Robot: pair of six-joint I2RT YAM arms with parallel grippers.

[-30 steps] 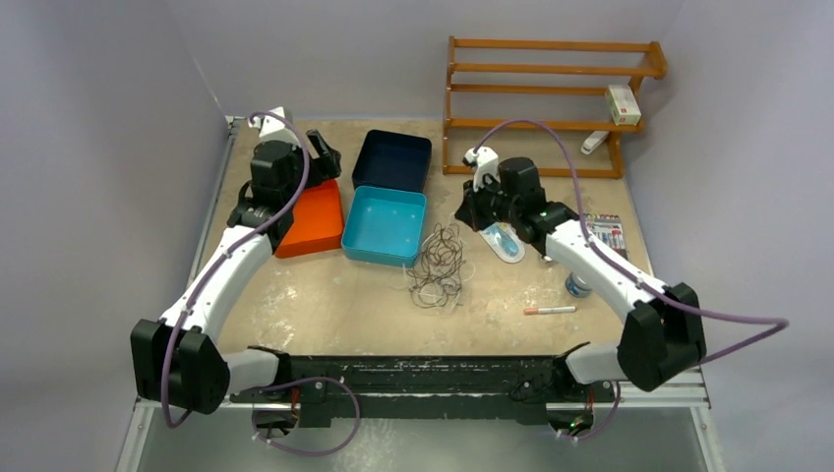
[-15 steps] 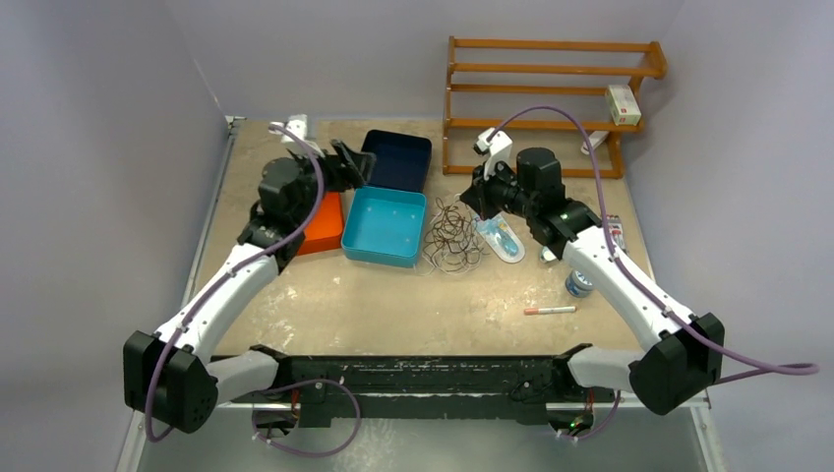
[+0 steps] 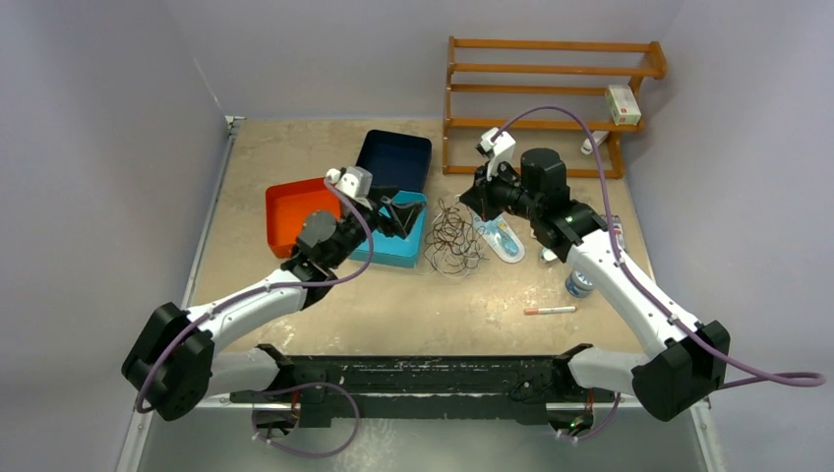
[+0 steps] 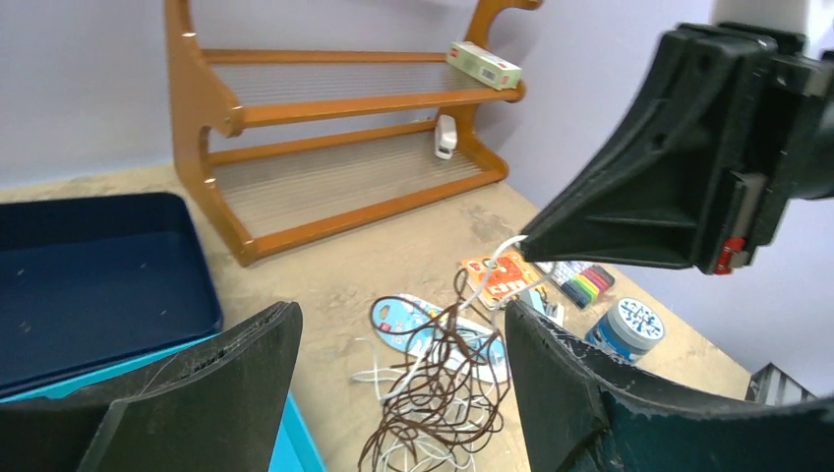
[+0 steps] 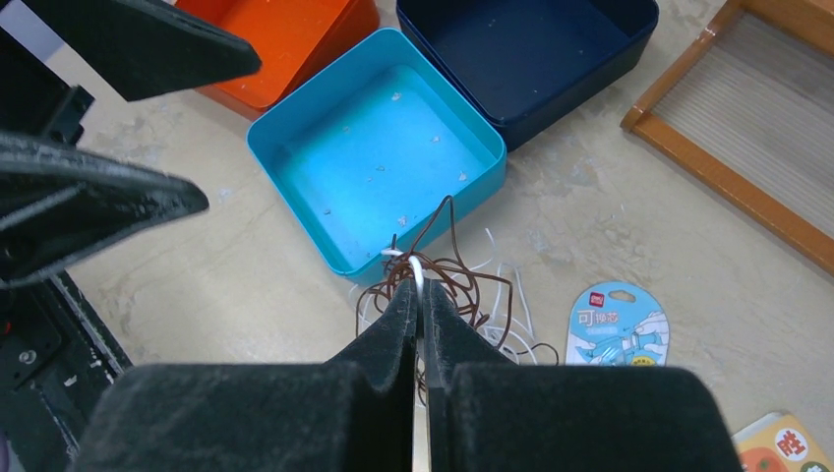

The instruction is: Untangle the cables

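Observation:
The cables (image 3: 453, 239) are a tangle of dark brown and white wires beside the teal box. My right gripper (image 3: 473, 196) is shut on a white strand at the top of the tangle and holds that part raised, while the lower loops rest on the table. In the right wrist view the white strand (image 5: 417, 273) sticks out between the closed fingertips (image 5: 418, 295). My left gripper (image 3: 404, 210) is open over the teal box, just left of the tangle. In the left wrist view the cables (image 4: 445, 388) hang between its open fingers (image 4: 401, 324).
A teal box (image 3: 391, 252), a dark blue box (image 3: 393, 155) and an orange tray (image 3: 288, 208) sit left of the tangle. A blue card package (image 3: 503, 242) lies right of it. A jar (image 3: 578, 285), a pen (image 3: 549, 311) and a wooden rack (image 3: 551, 88) are to the right.
My left arm has swung from the orange tray rightward over the teal box to the cables. My right gripper has lifted the tangle and drawn it back and to the right.

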